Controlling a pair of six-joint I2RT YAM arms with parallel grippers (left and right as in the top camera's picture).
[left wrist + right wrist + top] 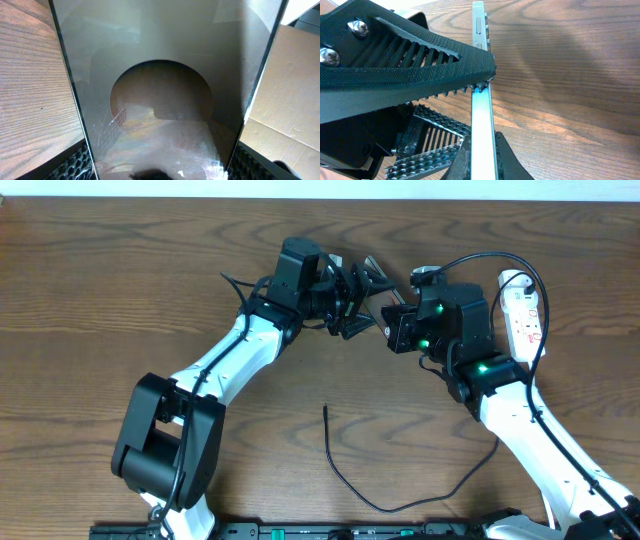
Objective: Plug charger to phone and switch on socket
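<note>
Left gripper (355, 300): clenched on the phone (160, 75). In the left wrist view, the textured pads (76, 164) sit against the two long sides of the handset, and its glossy face fills the space between them.
Right gripper (390, 325): positioned just beside the left gripper, tips toward the phone. In the right wrist view, the toothed tip of the left gripper's upper finger (410, 60) rests against the phone's thin metal edge. The right gripper grasps the phone.
Phone: held off the table (120, 280) between the two grippers. It is seen edge-on by the right wrist camera and face-on by the left. The face is dark, with a pale reflection and a rounded shadow.
Charger (326, 425): lies loose on the table, nearer the arm bases than the grippers. Its plug tip (325, 409) points toward the grippers but is well apart from them and from the phone. The cable curves away toward the right arm.
Socket (520, 305): white strip at the right side of the table, just beyond the right arm. Neither gripper is in contact with it.
</note>
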